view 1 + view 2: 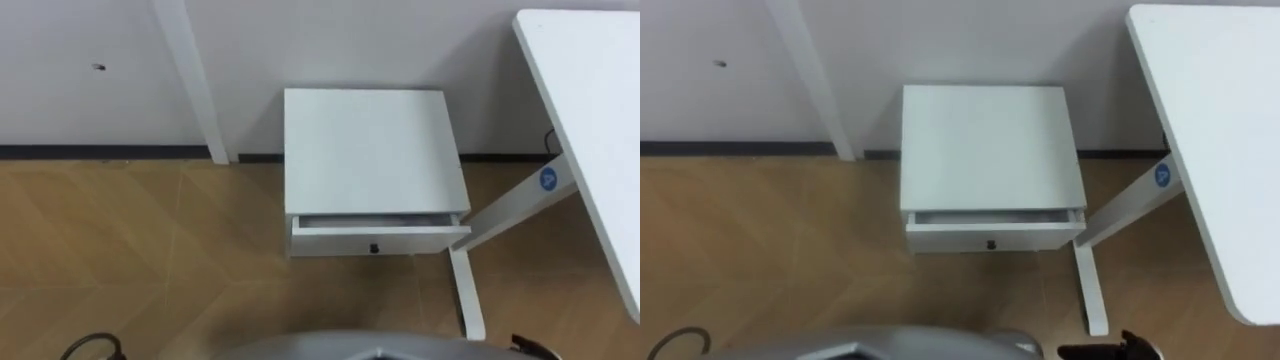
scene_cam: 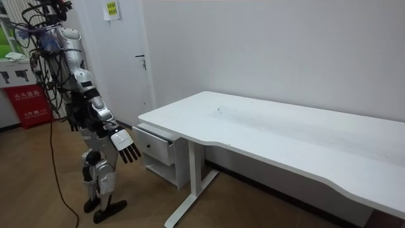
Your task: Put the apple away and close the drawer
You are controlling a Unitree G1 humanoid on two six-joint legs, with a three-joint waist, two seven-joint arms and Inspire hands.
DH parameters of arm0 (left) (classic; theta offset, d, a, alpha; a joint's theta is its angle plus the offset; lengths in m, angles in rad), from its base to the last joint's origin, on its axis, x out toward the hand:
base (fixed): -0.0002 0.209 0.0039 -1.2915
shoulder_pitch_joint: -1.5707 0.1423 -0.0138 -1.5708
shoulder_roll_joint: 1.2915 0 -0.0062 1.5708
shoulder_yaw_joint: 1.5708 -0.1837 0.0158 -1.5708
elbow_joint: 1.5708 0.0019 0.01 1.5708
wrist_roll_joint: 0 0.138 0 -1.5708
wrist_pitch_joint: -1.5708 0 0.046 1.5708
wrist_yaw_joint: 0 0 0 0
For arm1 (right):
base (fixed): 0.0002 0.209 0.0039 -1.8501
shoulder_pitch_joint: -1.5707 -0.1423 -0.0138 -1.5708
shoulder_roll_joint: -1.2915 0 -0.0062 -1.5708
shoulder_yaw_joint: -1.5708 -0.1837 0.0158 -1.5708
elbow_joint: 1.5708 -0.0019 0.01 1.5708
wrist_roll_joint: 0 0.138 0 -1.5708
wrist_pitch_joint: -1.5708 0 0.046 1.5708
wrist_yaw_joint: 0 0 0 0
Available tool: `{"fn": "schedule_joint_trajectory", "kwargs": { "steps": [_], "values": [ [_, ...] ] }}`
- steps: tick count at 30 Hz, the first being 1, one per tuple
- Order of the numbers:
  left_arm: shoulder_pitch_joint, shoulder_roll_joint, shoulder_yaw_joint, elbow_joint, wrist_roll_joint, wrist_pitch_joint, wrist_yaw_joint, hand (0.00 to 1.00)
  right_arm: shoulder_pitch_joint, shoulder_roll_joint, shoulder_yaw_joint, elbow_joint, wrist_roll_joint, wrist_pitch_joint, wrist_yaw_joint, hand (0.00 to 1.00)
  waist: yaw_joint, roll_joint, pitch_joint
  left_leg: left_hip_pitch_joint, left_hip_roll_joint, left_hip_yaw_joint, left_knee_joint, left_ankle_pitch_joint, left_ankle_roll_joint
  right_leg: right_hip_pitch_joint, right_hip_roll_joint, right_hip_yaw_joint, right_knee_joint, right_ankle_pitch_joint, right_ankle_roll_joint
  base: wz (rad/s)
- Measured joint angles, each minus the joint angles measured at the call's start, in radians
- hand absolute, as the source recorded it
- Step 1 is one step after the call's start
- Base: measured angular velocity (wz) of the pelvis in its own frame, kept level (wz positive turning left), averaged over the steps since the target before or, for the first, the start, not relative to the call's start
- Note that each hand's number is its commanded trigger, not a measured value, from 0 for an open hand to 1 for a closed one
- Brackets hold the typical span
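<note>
Standing robot before a bedside cabinet. A round blue sticker (image 1: pixel 547 180) sits on the slanted leg (image 1: pixel 505 212) of the white desk (image 1: pixel 590 100); its mark is too small to read. In the room view a yellow-green notice (image 2: pixel 111 9) hangs high on the white door, and a red box (image 2: pixel 25 101) with white lettering, also illegible, stands behind the robot. The white cabinet (image 1: pixel 370 150) stands against the wall on the wood floor (image 1: pixel 130 250), between a white upright (image 1: pixel 195 80) and the desk leg, whose foot lies just beside the cabinet's right corner. The drawer (image 1: pixel 378 238), white with a small dark knob (image 1: pixel 374 248), is the cabinet's top one and is pulled out a little; the narrow open strip shows too little to tell its contents. The right hand (image 2: pixel 125 145) hangs low towards the drawer front, fingers spread and straight, holding nothing.
</note>
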Motion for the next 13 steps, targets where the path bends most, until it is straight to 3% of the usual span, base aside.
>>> {"fn": "schedule_joint_trajectory", "kwargs": {
  "steps": [8, 13],
  "values": [
    [-0.002, -0.02, -0.007, 0.003, -0.002, -0.036, 0.005, 0.0, 0.004, 0.009, 0.001, 0.011, -0.003, 0.001, 0.009, 0.0, 0.0, -0.012, 0.005, 0.012, -0.001, -0.024, -0.018, 0.004, -0.007, 0.014, 0.008, 0.0, -0.015, -0.005, -0.008, 0.05],
    [-0.004, -0.02, -0.007, 0.007, -0.019, -0.038, -0.002, 0.0, 0.003, 0.018, 0.001, 0.012, -0.011, 0.004, 0.022, 0.0, 0.0, -0.016, 0.0058, 0.011, -0.002, -0.03, -0.018, 0.004, -0.007, 0.013, 0.008, 0.005, -0.014, -0.005, -0.01, 0.0]
  ]
}}
